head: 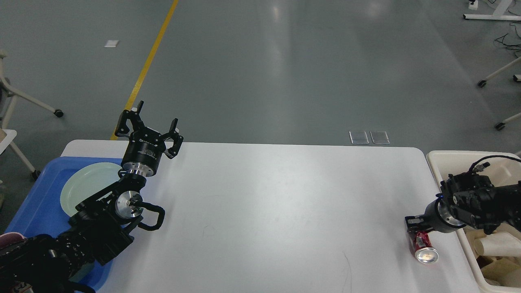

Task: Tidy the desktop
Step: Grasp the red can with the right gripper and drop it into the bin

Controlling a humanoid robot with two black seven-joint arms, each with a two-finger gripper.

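Gripping a red can at 4 o'clock on the desktop: right gripper, label unreadable. Left gripper at 10 o'clock, fingers spread, empty; white lettering on its body too small to read.

I stand in a lab hall: grey floor with a yellow line, wheeled frames far right.

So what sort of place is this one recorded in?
Probably a lab or workshop, not a home: a grey floor with a yellow line, wheeled furniture legs and loose cables. The desktop looks staged, with a blue tray, a bin and a can.
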